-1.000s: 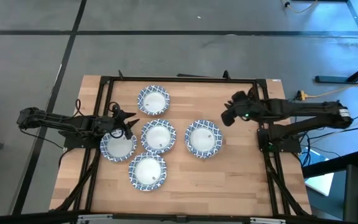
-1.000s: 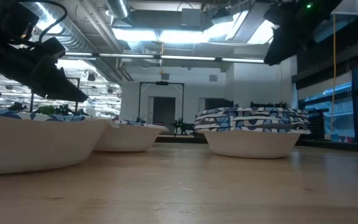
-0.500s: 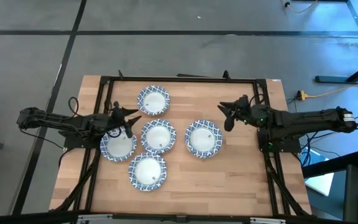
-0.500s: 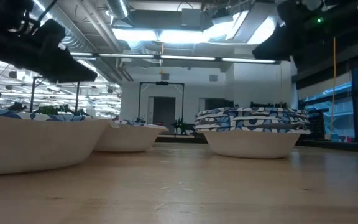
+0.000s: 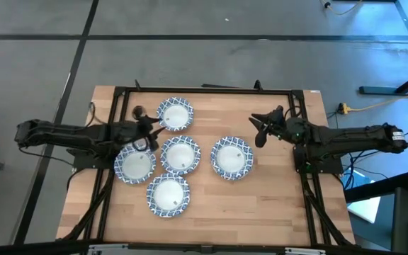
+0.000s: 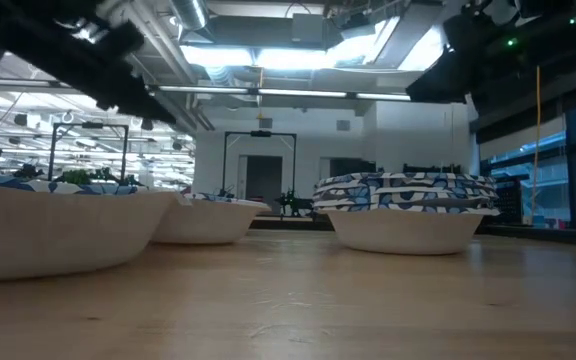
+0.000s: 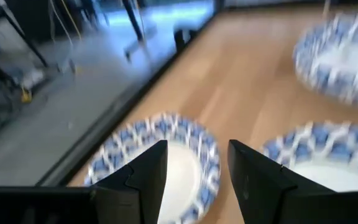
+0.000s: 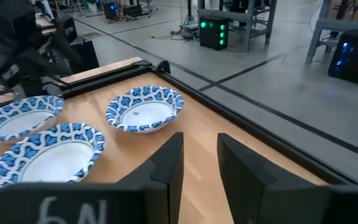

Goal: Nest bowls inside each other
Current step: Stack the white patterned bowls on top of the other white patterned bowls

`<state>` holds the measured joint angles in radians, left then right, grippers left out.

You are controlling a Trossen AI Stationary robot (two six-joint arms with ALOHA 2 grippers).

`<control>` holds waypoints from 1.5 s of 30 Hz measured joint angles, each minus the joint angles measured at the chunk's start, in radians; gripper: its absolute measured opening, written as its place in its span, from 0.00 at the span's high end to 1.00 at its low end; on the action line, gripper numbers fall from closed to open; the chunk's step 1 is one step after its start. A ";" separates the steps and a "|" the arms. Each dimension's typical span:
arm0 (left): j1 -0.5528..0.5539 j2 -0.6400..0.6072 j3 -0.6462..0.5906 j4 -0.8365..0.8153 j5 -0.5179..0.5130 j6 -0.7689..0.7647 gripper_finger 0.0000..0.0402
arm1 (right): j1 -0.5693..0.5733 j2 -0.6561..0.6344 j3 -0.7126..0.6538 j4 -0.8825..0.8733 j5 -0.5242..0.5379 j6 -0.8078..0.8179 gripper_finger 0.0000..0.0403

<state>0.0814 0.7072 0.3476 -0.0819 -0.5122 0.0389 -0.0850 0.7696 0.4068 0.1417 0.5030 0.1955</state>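
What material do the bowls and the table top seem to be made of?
The bowls look like paper or thin plastic, though ceramic is possible: matte white inside, printed blue pattern, and a thin, slightly wavy rim. The table top appears to be light wood: visible plank seams and grain.

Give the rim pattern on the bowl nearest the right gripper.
Blue-and-white pattern on the bowl; the high view shows it best.

High cam: straight down, far, sees whole surface w/ both arms. Low cam: at surface height, level, very close to bowls, room behind. Left wrist cam: close, tilted down past its fingers at bowls. Right wrist cam: farther back, looks across surface; shares far bowl w/ high cam.
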 joint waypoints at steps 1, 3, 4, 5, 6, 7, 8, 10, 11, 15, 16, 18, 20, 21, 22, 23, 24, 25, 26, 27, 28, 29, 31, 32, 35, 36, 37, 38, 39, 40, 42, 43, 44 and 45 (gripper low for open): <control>0.015 0.032 0.020 -0.040 0.016 -0.004 0.59 | -0.005 0.000 0.000 0.000 -0.001 -0.001 0.76; 0.038 0.090 0.053 -0.099 0.052 -0.008 0.59 | -0.015 0.000 0.000 -0.001 -0.017 -0.003 0.76; 0.048 0.121 0.067 -0.113 0.070 -0.009 0.59 | -0.019 0.000 0.000 -0.001 -0.033 -0.007 0.76; 0.055 0.149 0.078 -0.115 0.088 -0.010 0.59 | -0.023 0.000 0.000 -0.001 -0.053 -0.017 0.76; 0.061 0.174 0.088 -0.112 0.104 -0.009 0.59 | -0.026 0.000 0.000 -0.002 -0.075 -0.024 0.76; 0.068 0.199 0.098 -0.111 0.118 -0.005 0.59 | -0.028 0.000 0.000 -0.002 -0.093 -0.033 0.76; 0.076 0.221 0.109 -0.110 0.128 0.000 0.59 | -0.030 0.000 0.000 -0.002 -0.111 -0.043 0.76; 0.094 0.268 0.127 -0.110 0.140 0.022 0.59 | -0.033 0.000 0.000 -0.002 -0.124 -0.051 0.76; 0.101 0.290 0.134 -0.115 0.143 0.032 0.59 | -0.033 0.000 0.000 -0.002 -0.125 -0.051 0.76; 0.128 0.369 0.148 -0.120 0.166 0.072 0.59 | -0.033 0.000 0.000 -0.003 -0.139 -0.048 0.76; 0.133 0.388 0.148 -0.124 0.165 0.076 0.59 | -0.033 0.000 0.000 -0.003 -0.146 -0.048 0.76; 0.150 0.424 0.148 -0.138 0.167 0.077 0.59 | -0.033 0.000 0.000 -0.003 -0.158 -0.048 0.76; 0.169 0.455 0.148 -0.162 0.167 0.076 0.59 | -0.033 0.000 0.000 -0.003 -0.161 -0.043 0.76; 0.176 0.471 0.148 -0.173 0.167 0.076 0.59 | -0.033 0.000 0.000 -0.003 -0.161 -0.043 0.76; 0.184 0.486 0.148 -0.180 0.167 0.077 0.59 | -0.033 0.000 0.000 -0.003 -0.161 -0.043 0.76; 0.190 0.499 0.148 -0.181 0.166 0.077 0.59 | -0.033 0.000 0.000 -0.003 -0.161 -0.042 0.76; 0.196 0.510 0.148 -0.179 0.165 0.077 0.59 | -0.033 0.000 0.000 -0.003 -0.161 -0.042 0.76; 0.204 0.520 0.148 -0.176 0.164 0.083 0.59 | -0.033 0.000 0.000 -0.003 -0.161 -0.042 0.76; 0.211 0.531 0.148 -0.173 0.162 0.097 0.59 | -0.033 0.000 0.000 -0.003 -0.161 -0.042 0.76; 0.218 0.541 0.148 -0.169 0.155 0.113 0.59 | -0.033 0.000 0.000 -0.003 -0.161 -0.041 0.76; 0.224 0.550 0.148 -0.162 0.150 0.130 0.59 | -0.033 0.000 0.000 -0.003 -0.161 -0.041 0.76; 0.230 0.558 0.148 -0.153 0.149 0.148 0.59 | -0.033 0.000 0.000 -0.003 -0.160 -0.040 0.76; 0.243 0.570 0.148 -0.141 0.149 0.177 0.59 | -0.033 0.000 0.000 -0.003 -0.160 -0.040 0.76; 0.248 0.576 0.148 -0.133 0.148 0.182 0.59 | -0.033 0.000 0.000 -0.003 -0.160 -0.037 0.76; 0.267 0.595 0.148 -0.122 0.164 0.183 0.59 | -0.033 0.000 0.000 -0.004 -0.159 -0.014 0.76; 0.274 0.602 0.148 -0.118 0.174 0.183 0.59 | -0.033 0.000 0.000 -0.003 -0.158 -0.014 0.76; 0.279 0.609 0.148 -0.117 0.182 0.183 0.59 | -0.033 0.000 0.000 -0.003 -0.158 -0.015 0.76; 0.283 0.616 0.148 -0.117 0.185 0.183 0.59 | -0.033 0.000 0.000 -0.003 -0.158 -0.015 0.76; 0.286 0.624 0.148 -0.116 0.187 0.182 0.59 | -0.033 0.000 0.000 -0.003 -0.158 -0.015 0.76; 0.289 0.630 0.148 -0.116 0.188 0.181 0.60 | -0.033 0.000 0.000 -0.004 -0.158 -0.014 0.76; 0.293 0.637 0.148 -0.105 0.189 0.176 0.60 | -0.033 0.000 0.000 -0.003 -0.158 -0.015 0.76; 0.293 0.636 0.148 -0.101 0.189 0.175 0.61 | -0.033 0.000 0.000 -0.004 -0.157 -0.015 0.76; 0.293 0.636 0.148 -0.094 0.189 0.174 0.62 | -0.033 0.000 0.000 -0.003 -0.157 -0.015 0.76; 0.293 0.636 0.148 -0.086 0.189 0.173 0.64 | -0.033 0.000 0.000 -0.003 -0.157 -0.015 0.76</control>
<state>0.3740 1.3434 0.4953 -0.1678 -0.3229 0.2123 -0.1177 0.7696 0.4068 0.1383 0.3458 0.1810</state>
